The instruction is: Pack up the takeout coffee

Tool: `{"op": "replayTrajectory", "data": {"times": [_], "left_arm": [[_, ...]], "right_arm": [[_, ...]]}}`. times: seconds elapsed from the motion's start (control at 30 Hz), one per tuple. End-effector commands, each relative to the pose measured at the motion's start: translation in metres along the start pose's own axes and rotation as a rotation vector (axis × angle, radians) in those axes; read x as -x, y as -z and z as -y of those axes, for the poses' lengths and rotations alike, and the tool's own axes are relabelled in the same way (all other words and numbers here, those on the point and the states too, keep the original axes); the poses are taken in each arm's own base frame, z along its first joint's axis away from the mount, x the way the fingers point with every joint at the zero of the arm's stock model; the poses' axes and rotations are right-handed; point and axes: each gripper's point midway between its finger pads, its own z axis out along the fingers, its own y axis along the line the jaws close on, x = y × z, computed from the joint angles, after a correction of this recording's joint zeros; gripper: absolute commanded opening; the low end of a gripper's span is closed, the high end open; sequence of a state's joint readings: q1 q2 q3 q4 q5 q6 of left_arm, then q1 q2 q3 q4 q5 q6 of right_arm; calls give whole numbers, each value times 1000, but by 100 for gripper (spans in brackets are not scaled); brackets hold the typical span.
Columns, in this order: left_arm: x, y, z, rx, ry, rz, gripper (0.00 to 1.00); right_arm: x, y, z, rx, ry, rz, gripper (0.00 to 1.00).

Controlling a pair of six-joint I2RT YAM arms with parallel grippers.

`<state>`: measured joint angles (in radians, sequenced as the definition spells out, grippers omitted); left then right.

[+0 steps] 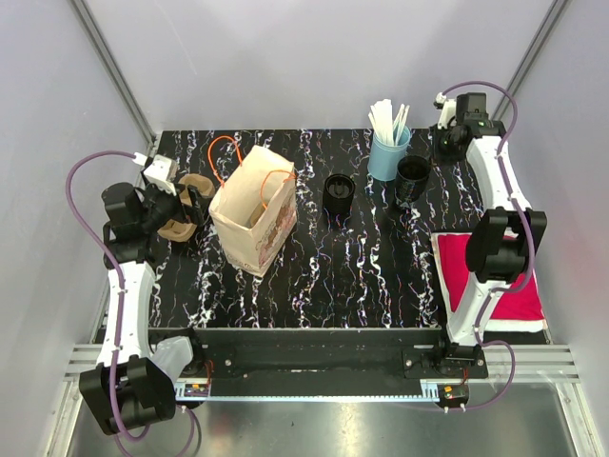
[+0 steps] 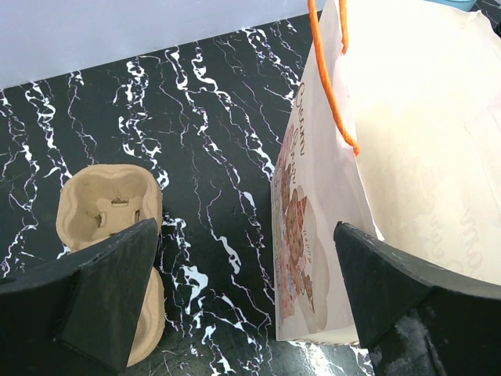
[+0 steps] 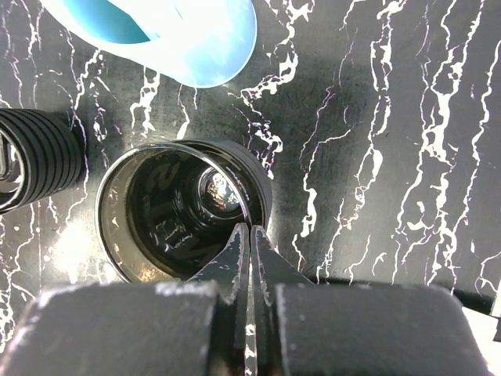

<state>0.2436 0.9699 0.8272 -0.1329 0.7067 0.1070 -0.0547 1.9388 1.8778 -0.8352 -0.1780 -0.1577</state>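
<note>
plainly the packing is at its start: the paper bag point(image 1: 252, 214) stands open on the table point(image 1: 362, 276), with nothing visible inside it from above, and every piece is outside it. the cup carrier point(image 2: 106, 204) lies just beside the bag on its left, not touching it. the left pincer point(image 2: 244, 235) hangs above the gap between carrier and bag, spread wide and holding nothing, one finger over the carrier's near end and the other over the bag's side.

to the right of the bag stands a ribbed black cup point(image 1: 339, 195), and farther right an open black cup point(image 3: 156, 204) next to a blue cup point(image 1: 388, 157) full of sticks. the right pincer point(image 3: 250, 235) is pressed together, its tips at the open cup's rim, holding it.

the step in hand looks like lifting the upper black cup by its rim out of the one it is nested in. the next move would call for raising the cup clear with the right pincer, while the left pincer stays still.
</note>
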Motion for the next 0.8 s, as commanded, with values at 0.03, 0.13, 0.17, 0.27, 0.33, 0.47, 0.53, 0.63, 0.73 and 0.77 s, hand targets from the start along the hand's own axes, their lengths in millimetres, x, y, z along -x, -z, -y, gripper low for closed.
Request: {"op": "replayTrajectory", "data": {"times": [0.03,0.13,0.17,0.27,0.33,0.47,0.53,0.63,0.73,0.77], "left_arm": [[11,-1,2,-26,-30,38,99],[11,-1,2,-29,-30,38,99],[11,-1,2,-27,-30,38,99],[11,-1,2,-27,-30,38,99],[10,-1,3,-29,-29,37,99],[11,-1,3,-28,-31,39,99],[12,-1,4,-33,-32,41,99],[11,-1,3,-32,-31,40,99],[11,-1,3,-31,-34,40,99],[10,-1,4,-33,-31,37,99]], "right_arm": [[38,45,-6,4,4,144,0],[44,54,-8,7,3,160,0],[46,58,-8,5,4,168,0],[55,70,-11,7,7,198,0],[58,76,-12,7,9,206,0],[66,92,-14,4,14,234,0],[68,101,-16,6,19,248,0],[73,114,-18,5,25,269,0],[77,127,-22,16,30,286,0],[78,131,-25,28,31,293,0]]}}
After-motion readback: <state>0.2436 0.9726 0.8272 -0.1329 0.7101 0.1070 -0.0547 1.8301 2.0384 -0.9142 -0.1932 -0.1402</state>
